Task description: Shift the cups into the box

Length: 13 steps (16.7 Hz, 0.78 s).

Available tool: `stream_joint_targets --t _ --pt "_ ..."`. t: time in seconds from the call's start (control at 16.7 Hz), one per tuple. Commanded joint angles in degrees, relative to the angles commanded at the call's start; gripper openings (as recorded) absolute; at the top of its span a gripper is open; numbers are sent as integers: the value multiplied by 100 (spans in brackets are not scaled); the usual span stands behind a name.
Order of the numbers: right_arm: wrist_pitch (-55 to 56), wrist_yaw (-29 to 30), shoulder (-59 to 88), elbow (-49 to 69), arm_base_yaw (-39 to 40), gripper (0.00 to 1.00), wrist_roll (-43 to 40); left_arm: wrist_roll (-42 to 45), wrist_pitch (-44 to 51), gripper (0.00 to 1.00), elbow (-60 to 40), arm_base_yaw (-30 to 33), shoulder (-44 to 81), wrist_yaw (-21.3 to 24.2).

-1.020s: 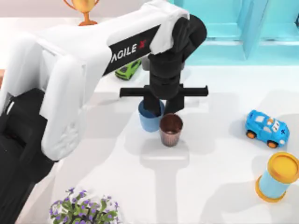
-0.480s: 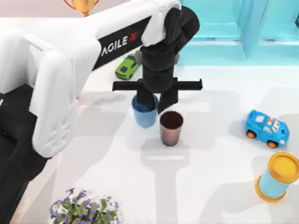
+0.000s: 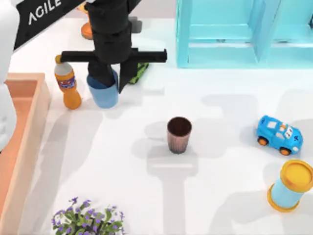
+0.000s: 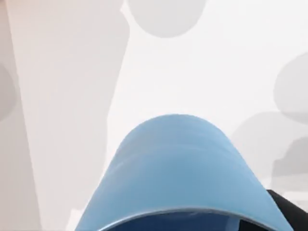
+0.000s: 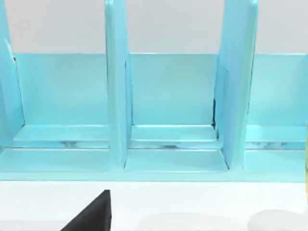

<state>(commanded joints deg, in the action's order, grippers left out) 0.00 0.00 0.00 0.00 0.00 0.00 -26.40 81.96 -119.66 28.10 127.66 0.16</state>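
My left gripper (image 3: 111, 81) is shut on the rim of the light blue cup (image 3: 104, 94) and holds it above the table at the back left, beside an orange bottle. The left wrist view has the same blue cup (image 4: 178, 178) close up, hanging over the white table. The dark reddish-brown ribbed cup (image 3: 179, 134) stands upright alone at the table's middle. The tan-orange wooden box (image 3: 30, 128) lies along the left edge, left of the held cup. My right arm is parked, its wrist camera facing the shelf.
An orange bottle (image 3: 68, 83) stands between the held cup and the box. A green toy car (image 3: 140, 70) and a trophy base (image 3: 86, 30) sit behind the gripper. The turquoise shelf (image 3: 244, 32) is at the back right; a blue toy car (image 3: 279, 134), a blue-and-yellow cylinder (image 3: 290, 186) and a plant (image 3: 88, 220) are nearer.
My left gripper lifted the blue cup away from the brown cup and carried it left and back toward the box. The brown cup has stayed put.
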Motion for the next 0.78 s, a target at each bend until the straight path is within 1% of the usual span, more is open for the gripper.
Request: stream_joint_targets --t 0.24,0.36,0.54,0.78 --pt "0 0 0 0 0 100 0 14 -9 0 -12 14 1 -11" --pt "0 0 0 0 0 100 0 189 -20 0 179 -164 -191 -17" --pt "0 0 0 0 0 100 0 763 -73 0 859 -772 -871 -32" --pt "0 0 0 0 0 100 0 1891 -177 0 2320 -1944 -2295 -56"
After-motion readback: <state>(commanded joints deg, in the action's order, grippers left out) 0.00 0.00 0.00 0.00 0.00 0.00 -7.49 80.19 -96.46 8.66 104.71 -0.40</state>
